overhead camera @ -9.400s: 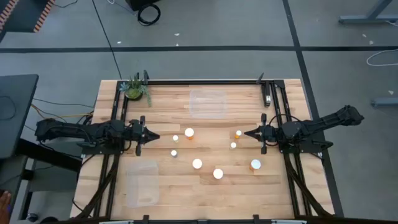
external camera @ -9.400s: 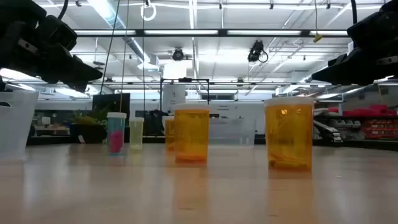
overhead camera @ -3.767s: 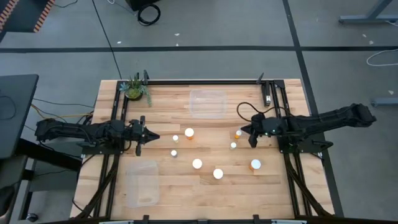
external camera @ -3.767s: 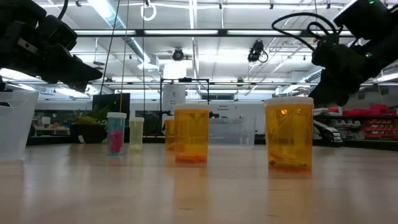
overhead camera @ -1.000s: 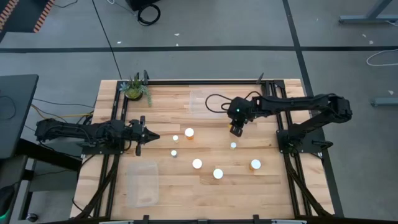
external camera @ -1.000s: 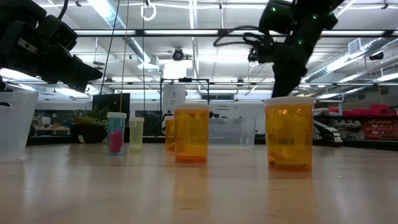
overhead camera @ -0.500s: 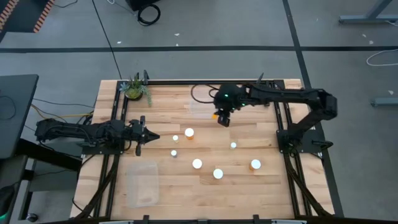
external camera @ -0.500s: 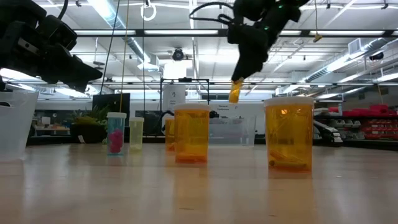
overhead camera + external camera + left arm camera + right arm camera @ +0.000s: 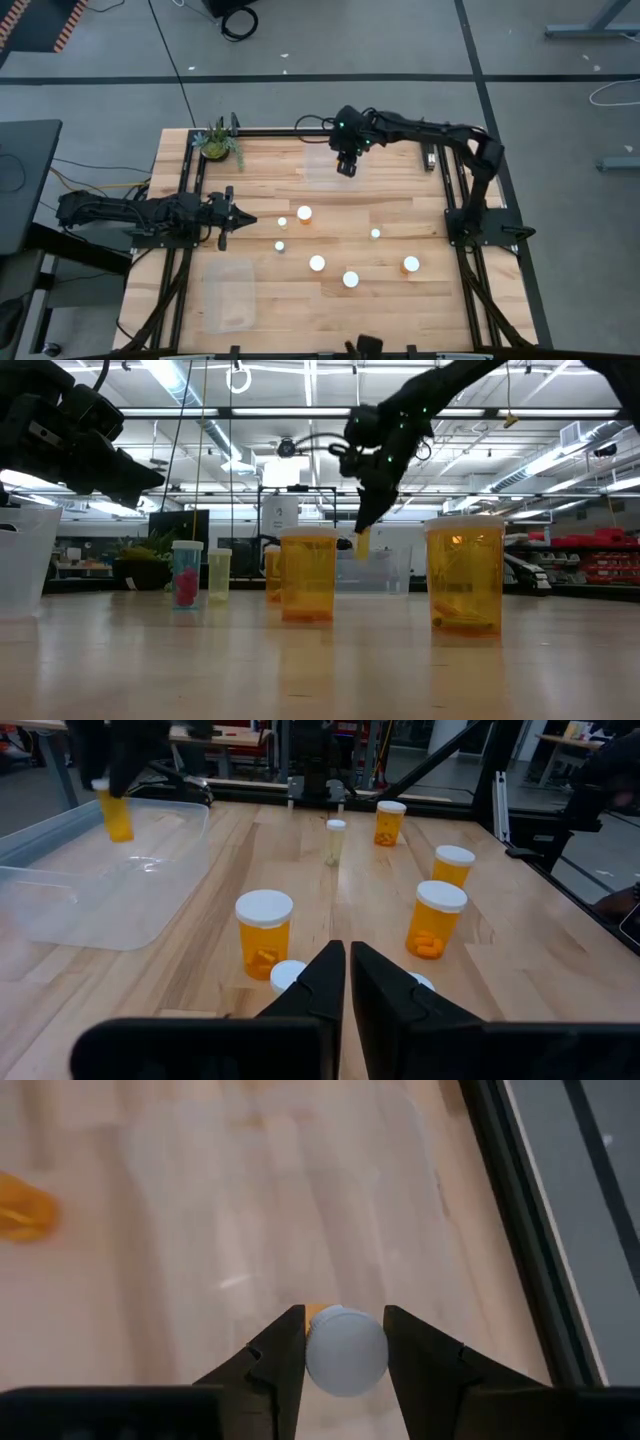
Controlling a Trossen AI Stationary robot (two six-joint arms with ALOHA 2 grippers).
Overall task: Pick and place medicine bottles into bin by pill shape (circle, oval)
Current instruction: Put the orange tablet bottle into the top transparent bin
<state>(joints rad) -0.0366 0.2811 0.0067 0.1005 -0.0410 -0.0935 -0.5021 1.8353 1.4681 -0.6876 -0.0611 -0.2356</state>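
Bottle clamped btwn right fingers, over bin.

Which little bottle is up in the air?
The bottle pinched in the right claw, held over the clear bin at the table's far side. The other seven bottles stand on the table.

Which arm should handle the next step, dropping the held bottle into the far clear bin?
The right gripper: it grips the medicine bottle above the far clear bin. The left gripper waits at the table's left.
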